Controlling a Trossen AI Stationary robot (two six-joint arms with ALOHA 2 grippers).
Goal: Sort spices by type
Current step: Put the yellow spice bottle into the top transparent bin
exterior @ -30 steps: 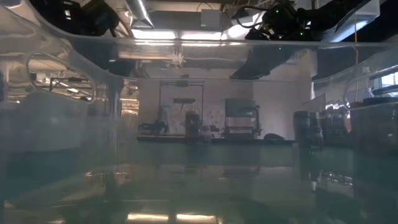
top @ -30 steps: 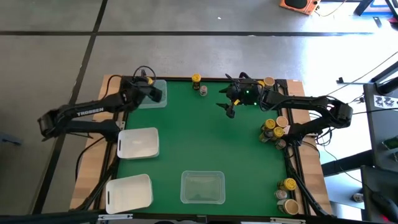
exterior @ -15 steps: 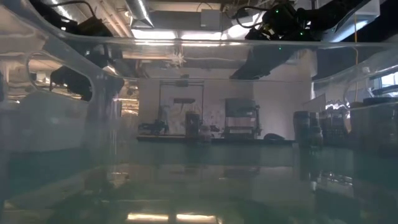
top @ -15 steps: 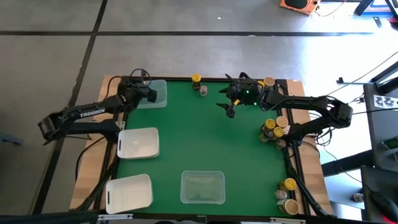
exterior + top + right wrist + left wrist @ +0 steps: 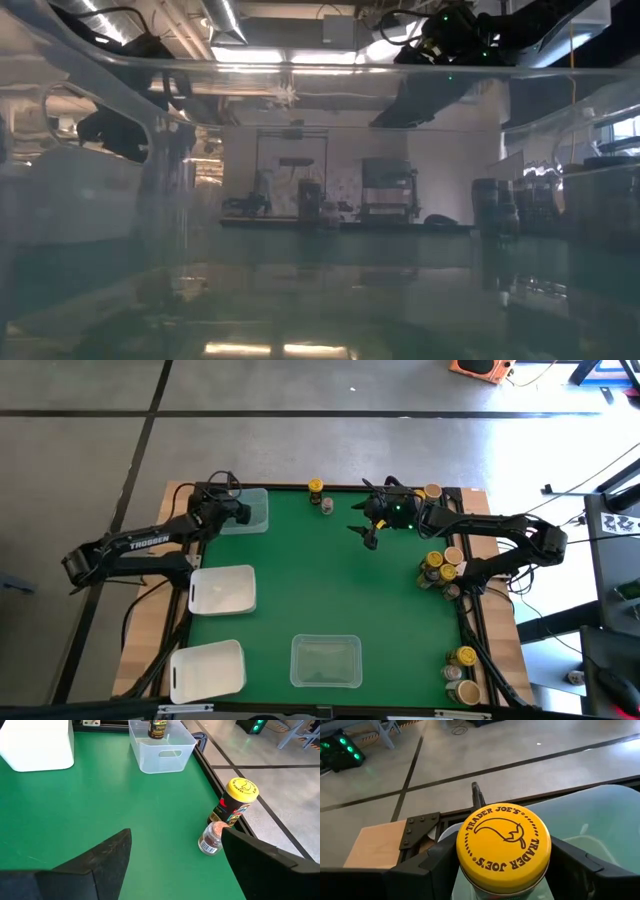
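Note:
My left gripper (image 5: 238, 510) is over the clear tray (image 5: 255, 520) at the table's far left, shut on a spice jar with a yellow lid (image 5: 504, 842). The right wrist view shows that jar (image 5: 157, 729) upright inside the tray (image 5: 162, 750). My right gripper (image 5: 368, 532) hangs open above the green mat at the far middle, with nothing between its fingers (image 5: 100, 860). Near it a yellow-lidded jar (image 5: 239, 797) stands at the far edge, and a small jar (image 5: 212, 839) stands upright beside it. My left gripper pinches the jar's body just under the yellow lid (image 5: 462, 882) between its two fingers (image 5: 432, 867), one on each side. The fingers come slanting down from the table's left side. The jar is upright inside the clear tray; I cannot tell whether its bottom rests on the tray's floor.
Two white trays (image 5: 222, 590) (image 5: 207, 668) lie along the left side and a second clear tray (image 5: 325, 660) at the near middle. Several jars cluster at the right edge (image 5: 440, 565), more at the near right corner (image 5: 462, 660), one at the far right (image 5: 432, 491).
My left gripper has gone down and a little toward the table's left edge, carrying the yellow-lidded jar upright down into the clear tray.

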